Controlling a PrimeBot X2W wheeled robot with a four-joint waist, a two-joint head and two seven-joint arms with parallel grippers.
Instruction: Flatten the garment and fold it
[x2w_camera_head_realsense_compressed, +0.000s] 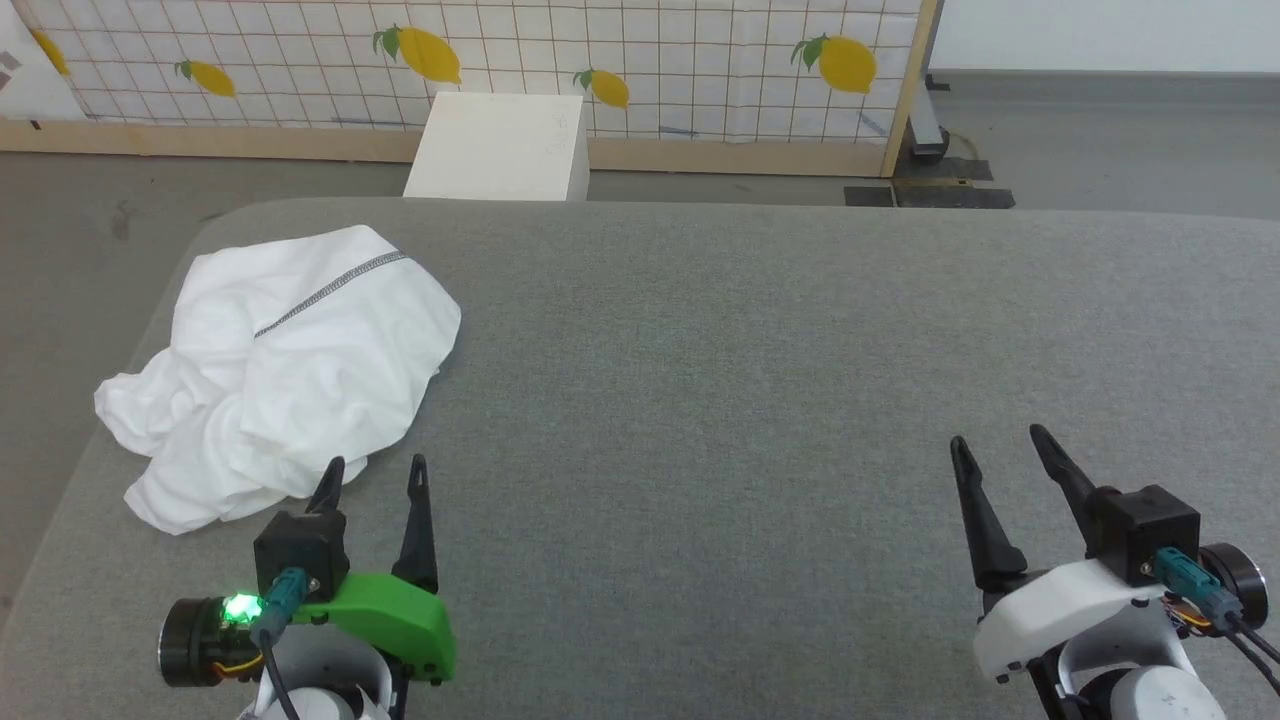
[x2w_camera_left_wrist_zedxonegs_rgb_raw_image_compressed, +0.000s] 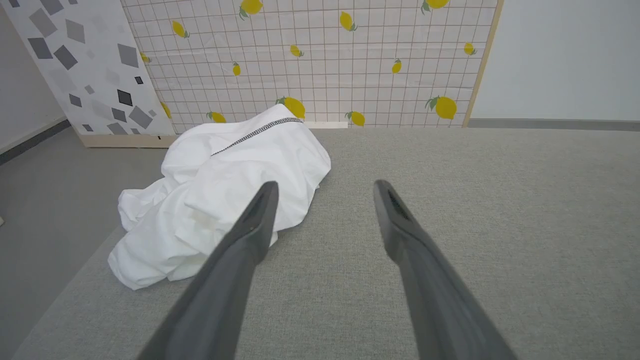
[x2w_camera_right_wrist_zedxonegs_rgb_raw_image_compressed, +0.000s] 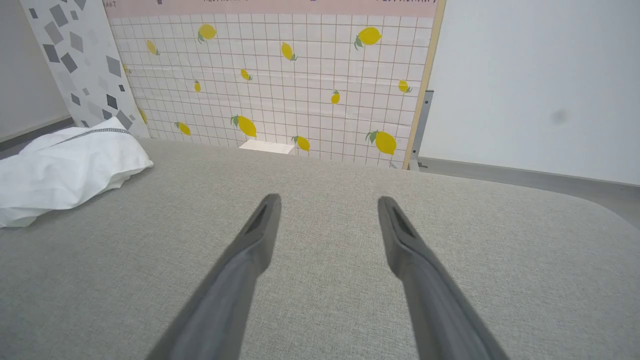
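Note:
The white garment (x2w_camera_head_realsense_compressed: 280, 370) lies crumpled in a heap at the left side of the grey padded table (x2w_camera_head_realsense_compressed: 760, 380), a zigzag-stitched seam (x2w_camera_head_realsense_compressed: 330, 290) running across its top. My left gripper (x2w_camera_head_realsense_compressed: 375, 465) is open just in front of the heap's near edge, its left finger overlapping the cloth in the head view. In the left wrist view the garment (x2w_camera_left_wrist_zedxonegs_rgb_raw_image_compressed: 225, 190) sits ahead and to the left of the open gripper (x2w_camera_left_wrist_zedxonegs_rgb_raw_image_compressed: 325, 185). My right gripper (x2w_camera_head_realsense_compressed: 995, 438) is open over bare table at the lower right, far from the garment (x2w_camera_right_wrist_zedxonegs_rgb_raw_image_compressed: 65, 170).
A white box (x2w_camera_head_realsense_compressed: 500, 148) stands on the floor beyond the table's far edge. Behind it runs a lemon-patterned grid screen (x2w_camera_head_realsense_compressed: 500, 60) on a wooden frame. The table's left edge (x2w_camera_head_realsense_compressed: 90, 440) curves close beside the heap.

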